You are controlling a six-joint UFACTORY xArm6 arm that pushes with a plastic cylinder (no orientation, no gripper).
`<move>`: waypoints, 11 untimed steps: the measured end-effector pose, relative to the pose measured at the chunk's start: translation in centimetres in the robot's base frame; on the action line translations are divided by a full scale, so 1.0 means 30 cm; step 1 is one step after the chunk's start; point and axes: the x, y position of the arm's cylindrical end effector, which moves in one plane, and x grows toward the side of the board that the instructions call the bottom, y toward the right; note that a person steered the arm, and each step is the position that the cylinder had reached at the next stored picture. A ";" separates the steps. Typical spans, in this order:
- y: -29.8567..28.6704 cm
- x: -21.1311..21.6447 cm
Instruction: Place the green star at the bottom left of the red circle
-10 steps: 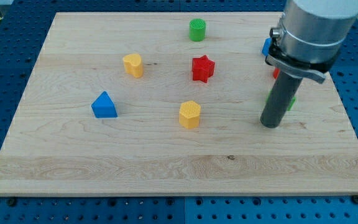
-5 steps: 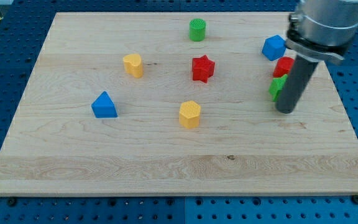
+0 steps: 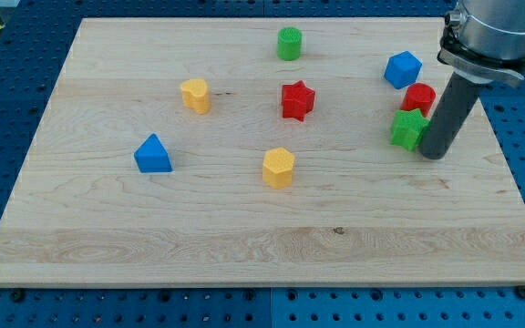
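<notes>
The green star lies near the board's right side, just below and slightly left of the red circle, touching or nearly touching it. My tip stands on the board right beside the green star, on its right and a little lower. The rod rises to the view's top right and passes just right of the red circle.
A blue block sits above the red circle. A red star is mid-board, a green cylinder near the top, a yellow block at left, a yellow hexagon at centre, a blue triangle at left. The wooden board has its right edge close to my tip.
My tip has moved right and up, from left of the green star to its right side. The green star, red circle and blue block now show fully.
</notes>
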 end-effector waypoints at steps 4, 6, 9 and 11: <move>-0.011 -0.079; -0.021 -0.062; -0.094 0.013; -0.201 -0.049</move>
